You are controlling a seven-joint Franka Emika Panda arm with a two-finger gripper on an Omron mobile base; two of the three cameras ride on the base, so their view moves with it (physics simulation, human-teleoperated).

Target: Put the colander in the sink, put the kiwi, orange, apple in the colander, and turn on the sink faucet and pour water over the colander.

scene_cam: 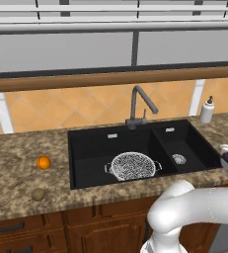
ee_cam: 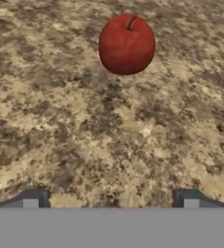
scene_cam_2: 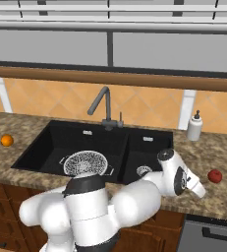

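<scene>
1. We see our gripper point(ee_cam: 111, 201) with its tips spread wide, holding nothing, above the counter point(ee_cam: 60, 121).
2. The apple point(ee_cam: 127, 44) sits ahead of the tips, apart from them.
3. The colander point(scene_cam_2: 86, 164) rests in the sink point(scene_cam_2: 46, 142), off to the left of our gripper.

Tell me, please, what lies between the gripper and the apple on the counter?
Nothing. In the hand view the gripper is open, and bare speckled counter runs from it up to the apple.
</scene>
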